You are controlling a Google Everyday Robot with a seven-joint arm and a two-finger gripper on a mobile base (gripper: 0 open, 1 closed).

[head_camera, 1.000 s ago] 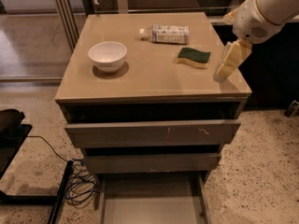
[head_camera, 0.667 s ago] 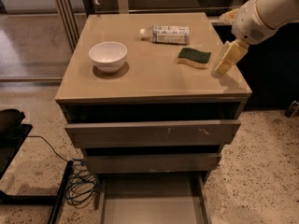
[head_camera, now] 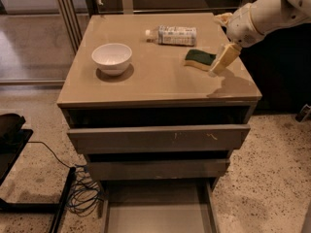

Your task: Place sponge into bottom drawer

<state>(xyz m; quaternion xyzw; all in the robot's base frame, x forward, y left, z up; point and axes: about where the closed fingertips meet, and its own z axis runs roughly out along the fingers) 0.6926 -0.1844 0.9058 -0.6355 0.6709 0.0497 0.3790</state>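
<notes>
tool (head_camera: 221, 64) just right of sponge (head_camera: 199, 58), bowl (head_camera: 112, 57) far left

Glossy smooth cabinet top (head_camera: 160, 79), cream plastic tool (head_camera: 218, 68) over it beside foam sponge (head_camera: 198, 57)

Gripper (head_camera: 222, 62) over cabinet top (head_camera: 160, 84), right edge, just right of sponge (head_camera: 198, 58). Bottle (head_camera: 172, 35) lies behind sponge; white bowl (head_camera: 112, 58) well left; open surface between. Bottom drawer (head_camera: 158, 212) pulled out, open from above; top drawer (head_camera: 158, 139) and middle drawer (head_camera: 155, 169) overhang its rear.
</notes>
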